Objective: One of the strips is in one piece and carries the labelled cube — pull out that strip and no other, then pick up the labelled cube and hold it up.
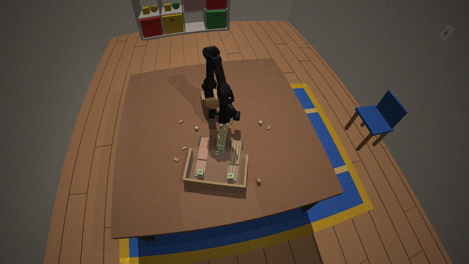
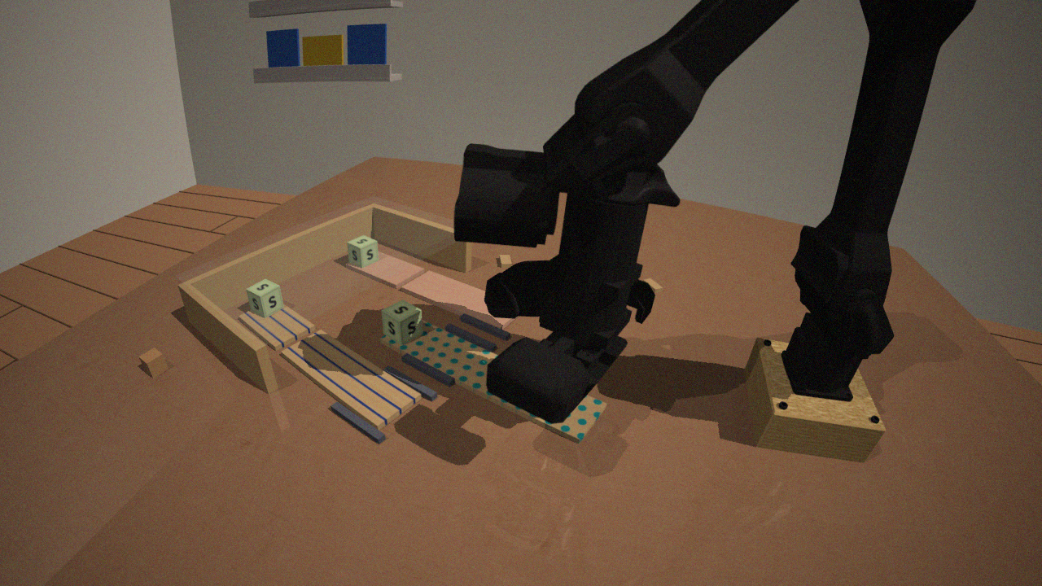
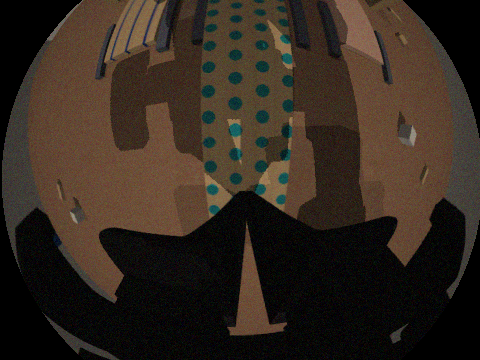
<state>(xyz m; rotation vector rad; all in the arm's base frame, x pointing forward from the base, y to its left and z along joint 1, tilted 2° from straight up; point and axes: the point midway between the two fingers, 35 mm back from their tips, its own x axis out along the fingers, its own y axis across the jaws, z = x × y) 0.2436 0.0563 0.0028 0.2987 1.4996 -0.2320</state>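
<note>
The teal-dotted strip [image 1: 222, 134] [image 2: 451, 349] [image 3: 248, 75] shows no seam and sticks far out of the tray's open side. An S-marked green cube [image 1: 221, 147] [image 2: 401, 322] stands on its far end, near the tray's opening. My gripper [image 3: 245, 197] is shut with nothing between its fingers, its tips down at the strip's near end; any contact is hard to tell. The blue-striped strip [image 1: 235, 152] [image 2: 349, 378] and the pink strip [image 1: 202, 149] [image 2: 451, 293] each show a crosswise seam, and each carries an S-marked cube at its far end.
The wooden tray [image 1: 214, 182] [image 2: 225, 334] has walls on three sides. Dark rails [image 2: 356, 422] [image 3: 105, 50] flank the strips. Two small white cubes [image 1: 196, 128] [image 1: 260, 122] and several small wooden blocks lie around. The arm's wooden base [image 2: 816, 440] stands behind the gripper.
</note>
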